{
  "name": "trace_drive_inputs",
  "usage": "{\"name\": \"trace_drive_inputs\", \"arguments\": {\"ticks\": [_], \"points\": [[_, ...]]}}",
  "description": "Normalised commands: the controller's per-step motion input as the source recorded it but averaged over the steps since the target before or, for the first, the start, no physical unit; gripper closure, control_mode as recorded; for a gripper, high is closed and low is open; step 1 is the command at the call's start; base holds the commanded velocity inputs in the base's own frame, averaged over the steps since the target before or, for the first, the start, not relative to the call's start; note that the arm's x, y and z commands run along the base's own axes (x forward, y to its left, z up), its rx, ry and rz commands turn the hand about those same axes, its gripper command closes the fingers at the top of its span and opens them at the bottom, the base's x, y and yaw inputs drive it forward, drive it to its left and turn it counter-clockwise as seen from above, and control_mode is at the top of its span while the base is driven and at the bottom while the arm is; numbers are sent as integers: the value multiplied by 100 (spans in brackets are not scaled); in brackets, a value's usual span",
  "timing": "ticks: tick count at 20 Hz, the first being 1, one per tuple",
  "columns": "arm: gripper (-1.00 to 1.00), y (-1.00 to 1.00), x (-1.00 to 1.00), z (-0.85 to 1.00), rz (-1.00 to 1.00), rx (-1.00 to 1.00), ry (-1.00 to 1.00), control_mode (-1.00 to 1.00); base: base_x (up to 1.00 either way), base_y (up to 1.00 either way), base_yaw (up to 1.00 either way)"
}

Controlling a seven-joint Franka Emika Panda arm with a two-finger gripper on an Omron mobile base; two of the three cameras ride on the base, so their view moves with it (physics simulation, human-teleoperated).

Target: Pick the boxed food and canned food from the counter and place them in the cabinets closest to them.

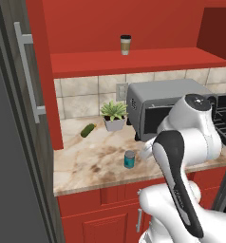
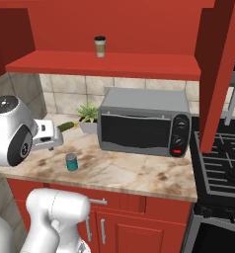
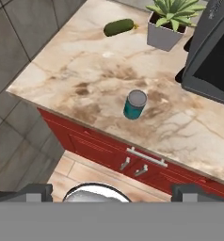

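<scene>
Your claw (image 3: 111,190) is spread wide above the teal can (image 3: 134,104) standing upright on the counter (image 3: 85,70) just before the toaster oven (image 3: 212,56); centre over it, then descend straight.

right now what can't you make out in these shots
- Left base view: the arm covers the counter right of the can and the toaster oven's lower front.
- Right base view: the plant is partly behind the toaster oven.
- Hand view: the toaster oven is cut off by the right edge; the gripper fingertips barely show.

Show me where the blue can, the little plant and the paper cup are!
canned food (image 3: 134,104), hand view, on its teal side.
potted plant (image 1: 114,115), left base view, on its leaves.
paper cup (image 2: 99,47), right base view, on its tan side.
</scene>
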Motion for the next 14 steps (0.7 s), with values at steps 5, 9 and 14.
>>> {"name": "trace_drive_inputs", "arguments": {"ticks": [5,9,14], "points": [[-100,0,47,-22,0,-1,4,-100,0,0,0],[-100,2,46,-21,0,-2,3,-100,0,0,0],[-100,1,35,-18,0,-3,1,-100,0,0,0]]}}
